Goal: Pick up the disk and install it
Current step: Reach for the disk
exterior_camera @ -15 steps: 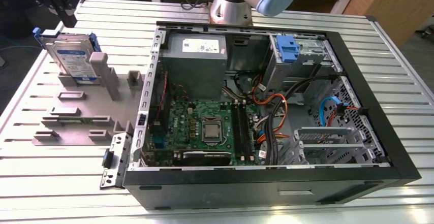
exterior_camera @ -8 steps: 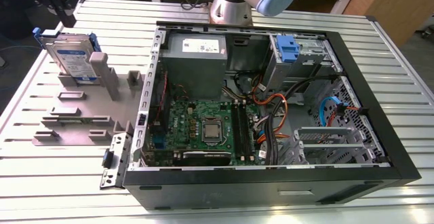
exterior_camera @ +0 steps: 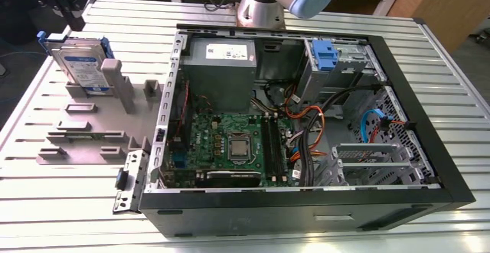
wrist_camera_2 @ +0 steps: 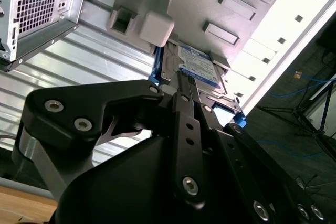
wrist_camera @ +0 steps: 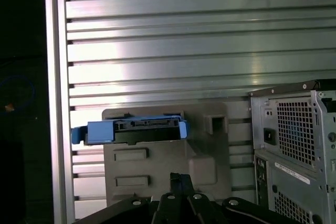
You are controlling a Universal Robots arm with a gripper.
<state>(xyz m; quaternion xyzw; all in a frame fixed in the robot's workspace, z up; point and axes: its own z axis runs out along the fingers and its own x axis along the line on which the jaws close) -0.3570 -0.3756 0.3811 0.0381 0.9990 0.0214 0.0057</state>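
The disk, silver with a white-and-blue label and a blue carrier frame, stands on edge in a slot of the grey holder at the exterior view's left. My gripper hangs just above its top edge, shut and holding nothing. In the second wrist view the dark fingers point down at the disk, with my gripper close to its upper rim. The first wrist view looks down on the disk edge-on, beyond my gripper.
An open computer case lies on the slatted metal table, right of the holder. Inside are a grey power supply, a motherboard, cables and a drive cage with a blue latch. The case's rear corner is close by.
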